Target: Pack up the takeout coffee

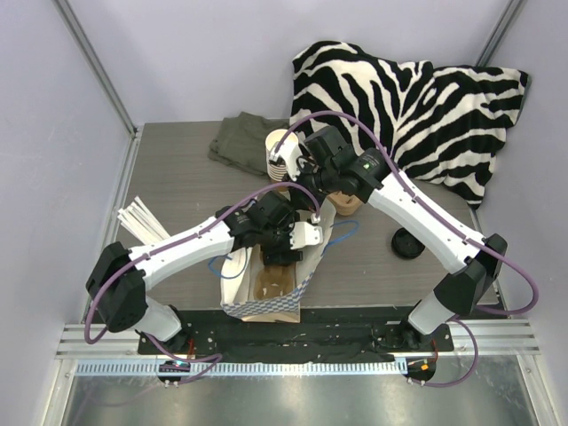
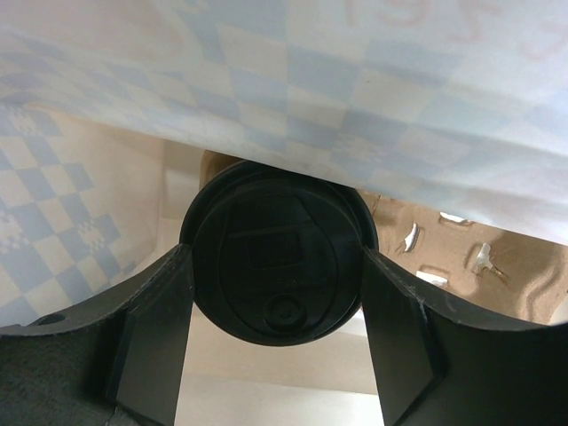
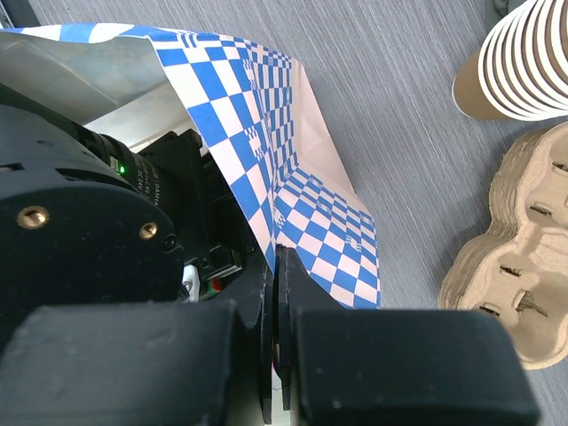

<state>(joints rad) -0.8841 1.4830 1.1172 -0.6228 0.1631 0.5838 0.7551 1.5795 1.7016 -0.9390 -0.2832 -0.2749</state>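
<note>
Coffee inside the checked bag, one arm on the cup and the other on the paper

White sticks (image 1: 142, 222) lie fanned at the far left of the table (image 1: 177, 173); next to them the left gripper (image 2: 278, 259) reaches into the blue-checked paper bag (image 3: 311, 222), its fingers (image 2: 151, 337) pressed against either side of the takeout coffee (image 2: 266, 235), whose black lid faces the wrist camera (the brown body underneath hardly shows), with a pulp tray (image 2: 497, 266) on the bag's floor just beside it; the right gripper (image 3: 277, 266) has its jaws together, pinching the bag's upper edge; past it stands a stack of cups (image 3: 524, 62) just beside a moulded cup carrier (image 3: 524, 266), then a loose black lid (image 1: 408, 242) flat on the table, and a zebra cushion (image 1: 399, 98) at the back right
</note>
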